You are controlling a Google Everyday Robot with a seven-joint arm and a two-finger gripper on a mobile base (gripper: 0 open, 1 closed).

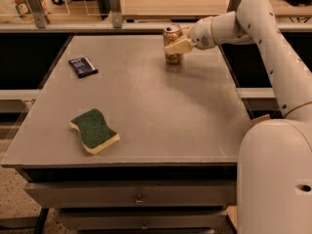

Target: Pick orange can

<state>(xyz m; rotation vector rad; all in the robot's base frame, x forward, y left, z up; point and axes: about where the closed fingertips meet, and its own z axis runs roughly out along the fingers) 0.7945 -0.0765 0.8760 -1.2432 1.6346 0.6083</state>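
Fingers (176, 47) of the cream-coloured two-finger gripper (173, 39) bracket the orange can (170, 34), a small upright drink can with an orange-gold body, pale and dark scribbled markings and a silver rim and top. The can stands on the flat grey metal table (146, 106), at its far edge and right of its middle. One finger lies across the front of the can at mid-height, touching it. The other shows only as a cream tip just behind the can's upper right. The gripper is still closing, wider than the can, and does not yet have hold of it, while the can's base rests on the table.

The white, smooth-shelled robot arm (265, 43) reaches in from beyond the table's right edge, its wrist level with the can. The rounded white robot base (275, 174) stands just off the table's near right corner.

A dark blue flat rectangular packet (83, 67) lies on the table towards its far left corner, well apart from the can. A wavy-edged sponge (94, 130) with a green scouring top and a yellow underside lies flat near the table's front left corner. Two shallow grey drawers (131, 194) with small handles sit under the table's front edge.
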